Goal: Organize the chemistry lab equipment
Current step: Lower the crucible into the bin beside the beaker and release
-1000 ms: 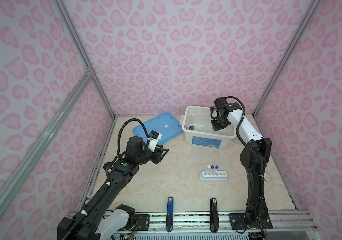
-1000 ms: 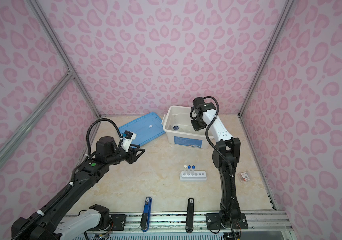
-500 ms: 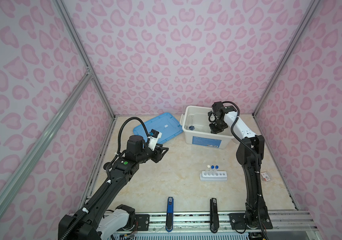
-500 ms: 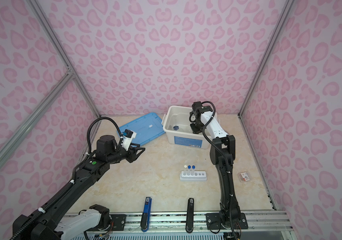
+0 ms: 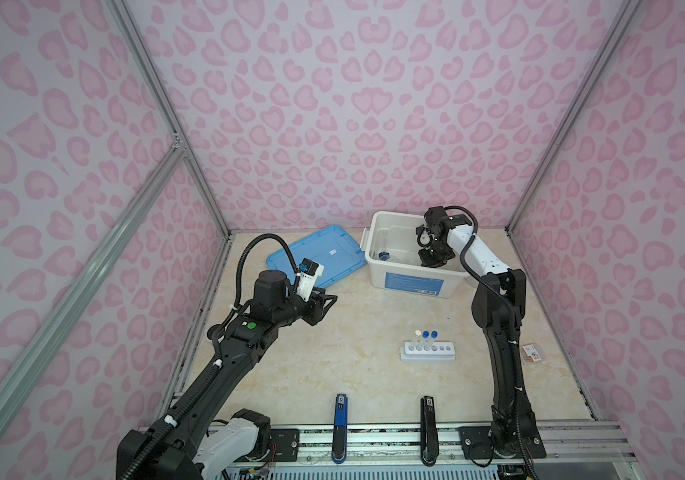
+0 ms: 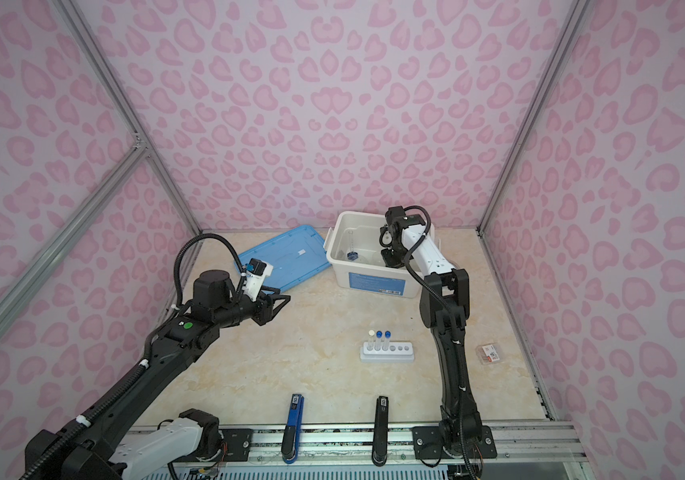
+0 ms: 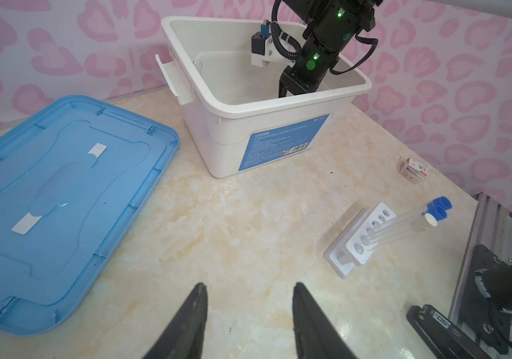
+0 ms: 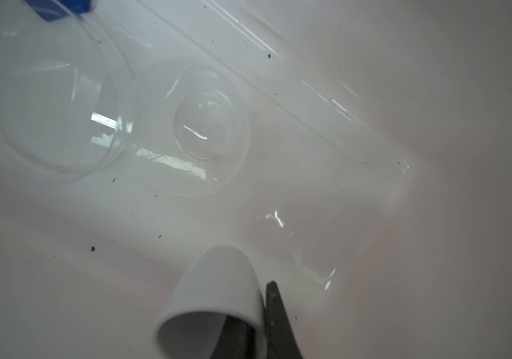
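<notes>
- Reaching down into white bin (image 5: 375, 239) at back of table (image 5: 332, 365) is R gripper (image 5: 431, 261). Jaws pinched narrow on wall of small white cup (image 8: 214, 295), one finger (image 8: 276, 320) outside the wall, other inside the mouth.
- Cup tilted, low over bin floor; whether it touches, can't tell.
- Also in bin: clear round dish (image 8: 52, 102) w/ smaller clear vessel (image 8: 200, 130) just beside it. Blue-based cylinder (image 5: 383, 254) stands near bin's left end in both top views.
- L gripper (image 7: 250, 286) hovers over bare table, jaws partway apart, holding nothing.
- White six-hole rack (image 5: 428, 351) sits mid-table, nearer R arm. Three tubes (image 5: 426, 340) upright in adjoining holes at one end — one white cap, two blue.
- Blue lid (image 5: 315, 255) lies flat, just left of bin.
</notes>
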`<state>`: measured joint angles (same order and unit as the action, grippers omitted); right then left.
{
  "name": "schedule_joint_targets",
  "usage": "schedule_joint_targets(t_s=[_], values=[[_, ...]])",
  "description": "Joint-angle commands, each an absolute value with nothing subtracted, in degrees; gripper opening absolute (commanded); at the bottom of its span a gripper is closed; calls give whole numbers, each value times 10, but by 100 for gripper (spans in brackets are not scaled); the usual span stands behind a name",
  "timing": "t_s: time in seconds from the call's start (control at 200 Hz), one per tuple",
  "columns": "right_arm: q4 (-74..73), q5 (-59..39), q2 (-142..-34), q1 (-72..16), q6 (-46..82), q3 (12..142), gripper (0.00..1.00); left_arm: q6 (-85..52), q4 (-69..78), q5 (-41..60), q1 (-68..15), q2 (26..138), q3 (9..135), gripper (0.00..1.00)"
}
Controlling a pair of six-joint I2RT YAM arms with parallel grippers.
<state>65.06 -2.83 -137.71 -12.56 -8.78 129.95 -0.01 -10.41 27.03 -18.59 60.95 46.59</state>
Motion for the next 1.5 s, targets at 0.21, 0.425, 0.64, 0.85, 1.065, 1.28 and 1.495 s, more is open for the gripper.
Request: schedule_joint_targets(t_s=[0.21, 0.425, 0.64, 0.85, 1.065, 1.28, 1.495], values=[[631, -29, -1402, -126, -91, 1296, 5, -4, -94, 271, -186, 608, 469, 47], [628, -26, -1408, -126, -91, 1295, 6, -4, -94, 270, -186, 603, 466, 47], [628, -28, -1413, -125, -90, 1295, 7, -5, -94, 270, -185, 599, 463, 47], [624, -33, -1416, -126, -86, 1293, 7, -7, -92, 272, -186, 597, 460, 47], [622, -33, -1419, -125, -87, 1293, 9, -7, -90, 268, -185, 594, 456, 47], [622, -33, -1419, -125, -86, 1293, 13, -7, -90, 269, -185, 592, 456, 47], [626, -32, -1420, -124, -85, 1297, 17, -7, -90, 268, -186, 588, 454, 47]])
